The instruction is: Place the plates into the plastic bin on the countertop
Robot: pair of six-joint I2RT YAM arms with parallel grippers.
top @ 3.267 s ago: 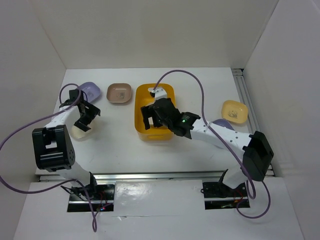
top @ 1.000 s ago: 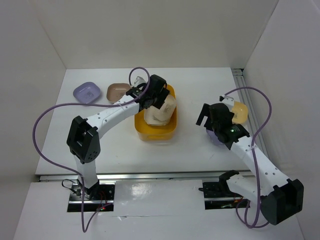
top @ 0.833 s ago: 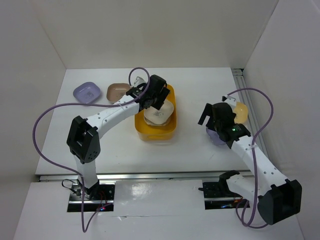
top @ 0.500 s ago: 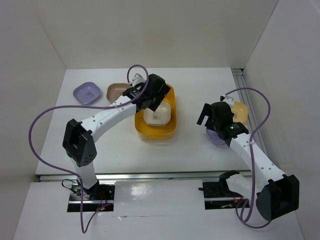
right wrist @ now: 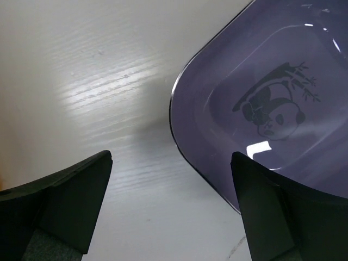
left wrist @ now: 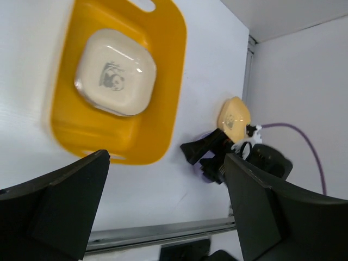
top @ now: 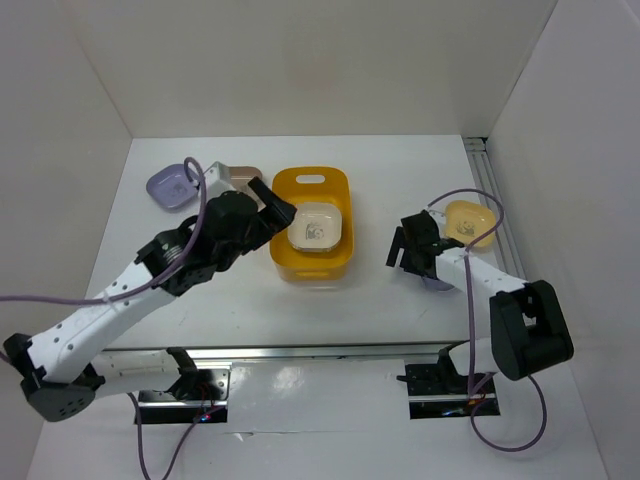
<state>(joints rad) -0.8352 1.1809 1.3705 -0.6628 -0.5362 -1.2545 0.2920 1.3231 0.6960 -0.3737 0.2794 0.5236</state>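
The orange-yellow bin (top: 283,250) stands mid-countertop with a cream plate (top: 318,226) lying flat inside it; both also show in the left wrist view, the bin (left wrist: 163,98) and the cream plate (left wrist: 115,72). My left gripper (top: 272,203) is open and empty, raised just left of the bin. My right gripper (top: 403,242) is open, low over a lavender plate (right wrist: 272,109) right of the bin, with its right finger (right wrist: 288,217) over the plate's rim. A yellow plate (top: 468,221) lies at the far right. A second lavender plate (top: 172,184) and a brown-pink plate (top: 240,172) lie at the back left. No green plate shows.
A metal rail (top: 490,180) runs along the countertop's right edge, and white walls close in the left, back and right. Purple cables loop off both arms. The front metal edge (top: 300,352) lies between the arm bases.
My left gripper let go of the cream plate, which now lies flat in the bin, and drew back to the left and nearer. My right gripper dropped lower over the lavender plate.
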